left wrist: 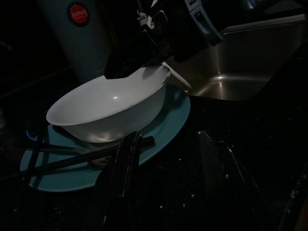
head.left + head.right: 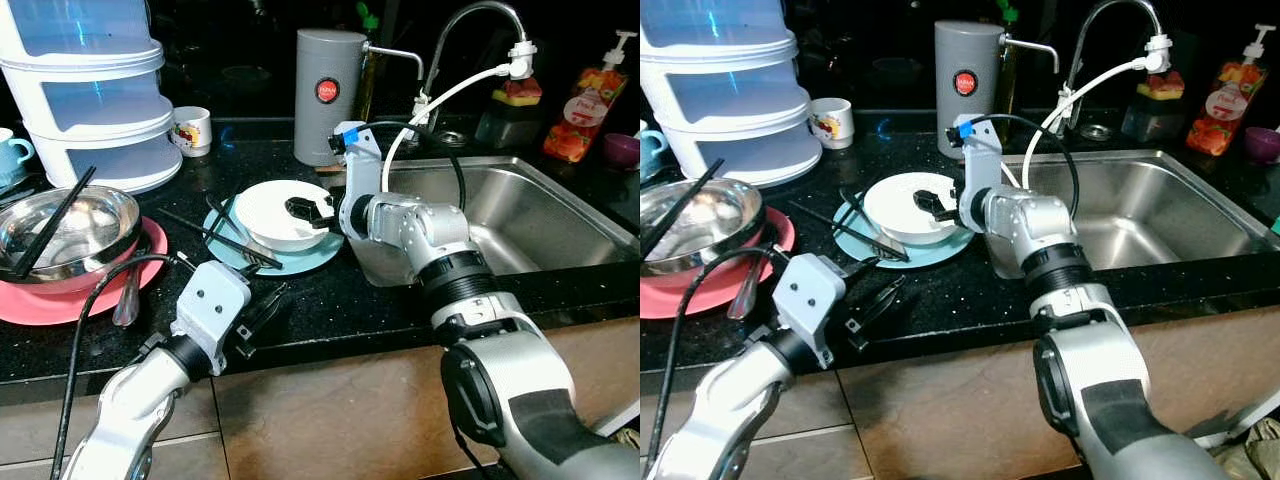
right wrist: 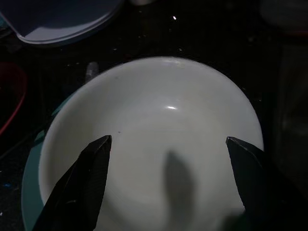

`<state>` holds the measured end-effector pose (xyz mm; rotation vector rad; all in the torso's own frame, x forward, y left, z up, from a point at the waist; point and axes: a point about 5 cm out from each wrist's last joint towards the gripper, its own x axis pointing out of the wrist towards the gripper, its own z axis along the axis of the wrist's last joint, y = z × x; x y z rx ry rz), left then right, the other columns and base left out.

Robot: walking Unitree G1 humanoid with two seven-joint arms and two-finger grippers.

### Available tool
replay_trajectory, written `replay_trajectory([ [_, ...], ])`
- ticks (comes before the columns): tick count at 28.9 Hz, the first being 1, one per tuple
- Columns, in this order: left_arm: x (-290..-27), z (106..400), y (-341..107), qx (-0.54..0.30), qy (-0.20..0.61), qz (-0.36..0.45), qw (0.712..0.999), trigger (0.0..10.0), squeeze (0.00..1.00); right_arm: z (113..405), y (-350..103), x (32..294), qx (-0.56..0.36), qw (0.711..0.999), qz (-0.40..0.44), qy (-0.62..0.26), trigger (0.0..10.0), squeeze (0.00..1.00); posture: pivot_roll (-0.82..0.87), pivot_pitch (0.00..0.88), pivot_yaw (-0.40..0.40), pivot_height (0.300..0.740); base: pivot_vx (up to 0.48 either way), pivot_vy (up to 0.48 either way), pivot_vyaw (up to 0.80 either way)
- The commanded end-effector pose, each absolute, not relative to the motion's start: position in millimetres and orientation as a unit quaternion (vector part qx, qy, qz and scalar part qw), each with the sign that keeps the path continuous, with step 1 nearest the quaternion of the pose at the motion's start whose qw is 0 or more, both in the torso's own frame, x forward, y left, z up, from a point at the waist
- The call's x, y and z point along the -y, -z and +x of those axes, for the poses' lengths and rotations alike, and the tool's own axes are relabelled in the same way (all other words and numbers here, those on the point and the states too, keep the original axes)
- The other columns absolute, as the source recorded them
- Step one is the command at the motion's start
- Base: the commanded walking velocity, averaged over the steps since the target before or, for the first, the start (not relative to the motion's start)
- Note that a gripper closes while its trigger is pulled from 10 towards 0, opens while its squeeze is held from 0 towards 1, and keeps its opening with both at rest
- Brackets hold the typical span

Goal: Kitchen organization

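White and glossy, the bowl (image 2: pixel 283 213) sat on a teal plate (image 2: pixel 312 258) on the black tabletop (image 2: pixel 330 300) beside the sink (image 2: pixel 520 215); black chopsticks (image 2: pixel 215 238) lay across the plate; the right hand (image 2: pixel 309 212) hovered over the bowl, fingers apart; the left hand (image 2: pixel 262 312) waited near the plate, fingers apart; likely light, slippery and breakable, the bowl seemed best pinched at its rim.

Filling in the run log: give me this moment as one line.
right hand: open, over round white bowl | bowl: on light blue plate, black chopsticks alongside | left hand: open, near counter edge
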<state>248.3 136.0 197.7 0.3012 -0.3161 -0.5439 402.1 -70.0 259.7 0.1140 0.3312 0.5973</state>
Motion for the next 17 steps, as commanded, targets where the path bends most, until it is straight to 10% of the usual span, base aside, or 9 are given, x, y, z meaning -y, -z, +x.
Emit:
replay_trajectory([
  [1, -134.6, 248.9, -196.2, 0.151, 0.273, 0.155, 0.937, 10.0, 0.00, 402.1, -257.4, 70.1, -0.179, 0.938, 0.075, -0.289, 10.0, 0.00, 0.05, 0.015, -0.060, 0.740, 0.000, 0.000, 0.00],
  [4, -134.3, 248.9, -196.5, 0.151, 0.274, 0.156, 0.937, 10.0, 0.00, 402.6, -254.6, 71.6, -0.188, 0.937, 0.084, -0.282, 9.8, 0.00, 0.05, 0.017, -0.059, 0.740, 0.000, 0.000, 0.00],
  [5, -131.6, 249.5, -196.5, 0.151, 0.275, 0.156, 0.936, 10.0, 0.00, 403.0, -251.6, 75.0, -0.199, 0.935, 0.096, -0.279, 3.7, 0.00, 0.04, 0.019, -0.058, 0.740, 0.000, 0.000, 0.00],
  [6, -130.7, 249.9, -196.5, 0.151, 0.276, 0.156, 0.936, 10.0, 0.00, 403.2, -250.4, 76.1, -0.203, 0.934, 0.101, -0.276, 2.2, 0.00, 0.04, 0.019, -0.058, 0.740, 0.000, 0.000, 0.00],
  [17, -131.9, 250.4, -200.5, 0.153, 0.288, 0.158, 0.932, 10.0, 0.00, 402.1, -252.5, 73.4, -0.211, 0.931, 0.129, -0.270, 1.3, 0.00, 0.04, 0.063, -0.033, 0.740, 0.000, 0.000, 0.00],
])
